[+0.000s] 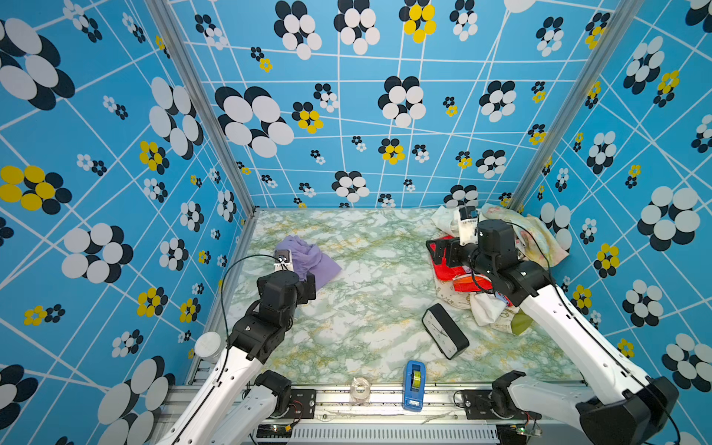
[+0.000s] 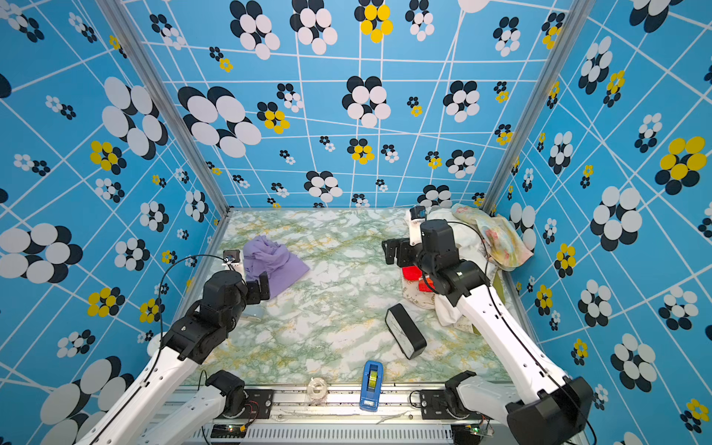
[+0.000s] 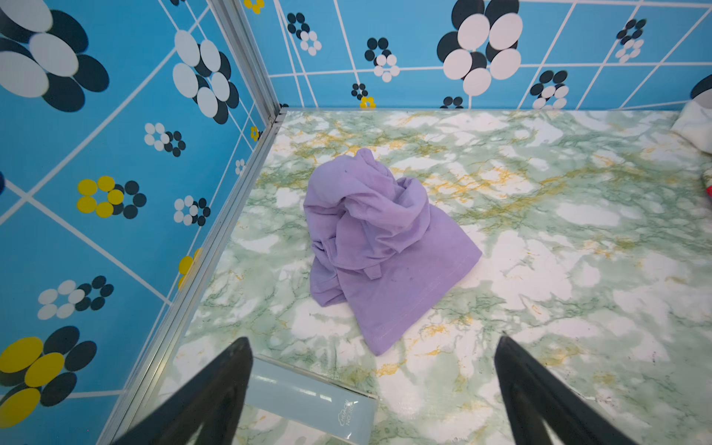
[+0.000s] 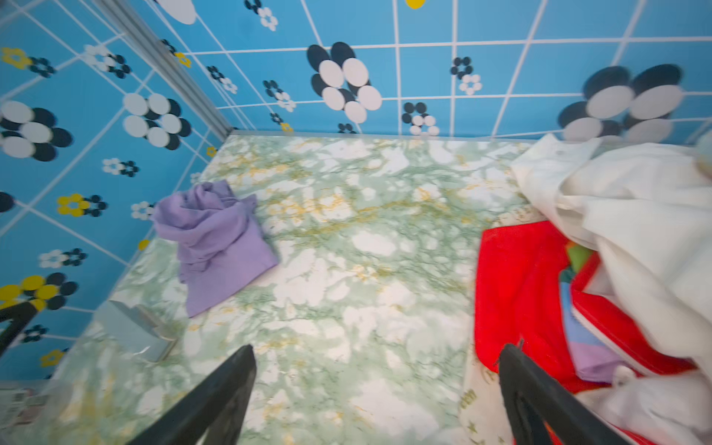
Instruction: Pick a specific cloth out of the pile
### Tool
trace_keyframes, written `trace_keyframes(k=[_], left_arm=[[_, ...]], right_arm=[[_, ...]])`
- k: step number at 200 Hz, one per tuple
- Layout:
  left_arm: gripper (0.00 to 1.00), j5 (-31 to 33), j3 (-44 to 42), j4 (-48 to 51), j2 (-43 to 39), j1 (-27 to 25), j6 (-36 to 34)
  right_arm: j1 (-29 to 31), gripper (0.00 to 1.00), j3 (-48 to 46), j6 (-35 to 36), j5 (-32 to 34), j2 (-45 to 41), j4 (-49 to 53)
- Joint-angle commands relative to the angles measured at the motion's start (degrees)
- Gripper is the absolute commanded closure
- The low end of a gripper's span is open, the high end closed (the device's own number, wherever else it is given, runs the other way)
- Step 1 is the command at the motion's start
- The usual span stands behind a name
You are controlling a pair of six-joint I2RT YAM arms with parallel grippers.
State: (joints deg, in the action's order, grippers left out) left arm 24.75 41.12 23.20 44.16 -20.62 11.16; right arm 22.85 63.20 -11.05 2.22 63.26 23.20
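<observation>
The lavender cloth (image 1: 310, 258) (image 2: 275, 266) lies crumpled by itself on the marble table, at the back left, apart from the pile. My left gripper (image 1: 308, 289) (image 2: 262, 287) hovers just in front of the cloth, open and empty. In the left wrist view the cloth (image 3: 377, 246) lies ahead of the spread jaws of my left gripper (image 3: 373, 341). The pile (image 1: 489, 312) (image 2: 497, 235) of white, red, floral and star-print fabrics fills the back right corner. My right gripper (image 1: 437, 252) (image 2: 393, 250) (image 4: 376, 346) stands open at the pile's (image 4: 635, 231) left edge, with one finger over the red fabric.
A black clock (image 1: 445, 335) lies in front of the pile. A blue tape dispenser (image 1: 414, 385) and a clear tape roll (image 1: 359, 389) sit at the front edge. A pale blue box (image 3: 308, 400) lies under my left gripper. A white jar (image 1: 208, 346) stands front left. Patterned walls enclose three sides.
</observation>
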Motion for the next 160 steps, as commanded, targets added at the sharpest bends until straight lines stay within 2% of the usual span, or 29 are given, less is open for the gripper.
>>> trace_keyframes(k=[1, 13, 31, 47, 75, 116, 121, 160], left_arm=[[0.01, -6.55, -3.80, -9.67, 2.07, 5.19, -3.02], [0.01, -7.82, -7.39, -16.48, 3.38, 8.46, -4.25], [0.01, -12.08, -11.08, -24.07, 5.33, 14.04, -1.76], [0.01, -13.89, -14.27, -31.19, 6.94, 16.70, -2.07], [0.01, -12.22, -16.67, -37.79, 10.77, 17.62, -4.79], [0.01, -13.94, -19.36, -48.06, 17.55, 17.89, -8.01], [0.01, -14.15, -19.42, -48.94, 18.44, 17.81, -8.23], [0.01, -15.48, -21.39, -56.55, 24.34, 18.07, -10.22]], right_arm=[[-2.63, 0.01, -6.42, 6.84, 11.17, -4.54, -3.91], [-5.10, 0.01, -10.24, 8.19, 12.37, -6.29, -7.15], [-8.58, 0.01, -14.36, 8.09, 13.05, -6.59, -10.73], [-10.11, 0.01, -18.07, 7.71, 16.12, -5.21, -14.76], [-12.84, 0.01, -24.69, 6.87, 17.83, -1.27, -23.84], [-15.73, 0.01, -31.68, 4.81, 15.11, 5.50, -37.84], [-17.88, 0.01, -32.28, 4.80, 14.74, 6.28, -39.44], [-21.66, 0.01, -36.88, 2.96, 10.90, 12.86, -53.10]])
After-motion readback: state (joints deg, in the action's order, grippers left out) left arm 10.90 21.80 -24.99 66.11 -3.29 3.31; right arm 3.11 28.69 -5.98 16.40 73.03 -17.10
